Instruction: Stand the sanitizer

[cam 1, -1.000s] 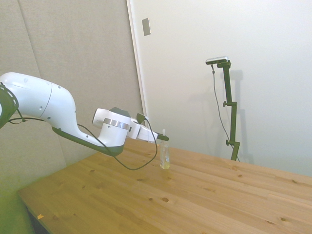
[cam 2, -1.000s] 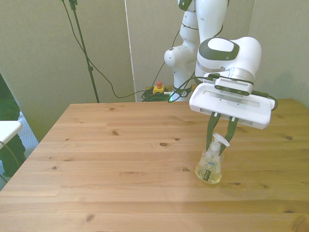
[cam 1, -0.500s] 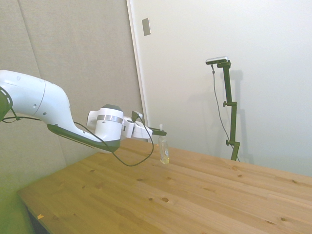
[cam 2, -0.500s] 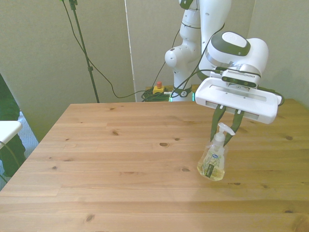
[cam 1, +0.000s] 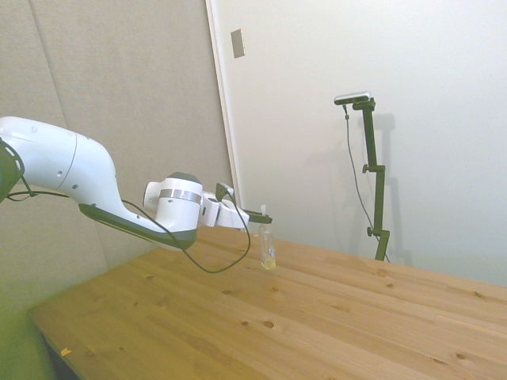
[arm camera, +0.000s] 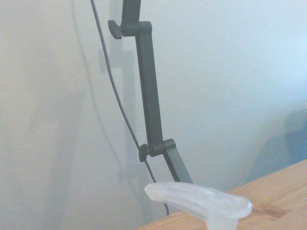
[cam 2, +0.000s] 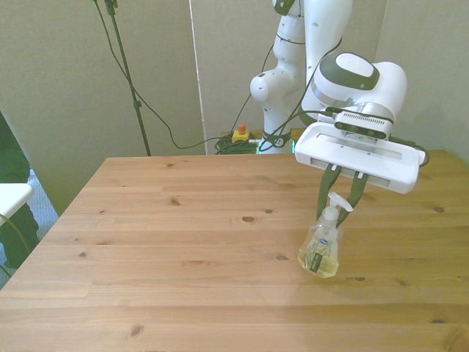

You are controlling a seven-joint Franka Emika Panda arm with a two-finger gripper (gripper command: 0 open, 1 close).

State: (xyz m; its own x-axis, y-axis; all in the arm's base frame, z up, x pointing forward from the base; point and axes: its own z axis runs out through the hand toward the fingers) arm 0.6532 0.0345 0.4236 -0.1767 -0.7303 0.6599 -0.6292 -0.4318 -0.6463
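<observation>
The sanitizer is a small clear bottle with yellowish liquid and a white pump top. It is nearly upright, leaning slightly, held above the wooden table at the front view's right. Its base is a little above the table surface. My gripper reaches in nearly sideways and is shut on the bottle's neck, just under the pump. In the side view the sanitizer hangs below the gripper near the table's far edge. The wrist view shows the pump nozzle, close up.
Cables and a small yellow box with a red button lie on the floor behind the table. A white object juts in at the front view's left edge.
The gripper rose and leaned the bottle over half a second ago. It has since come down slightly, and the bottle is closer to upright.
</observation>
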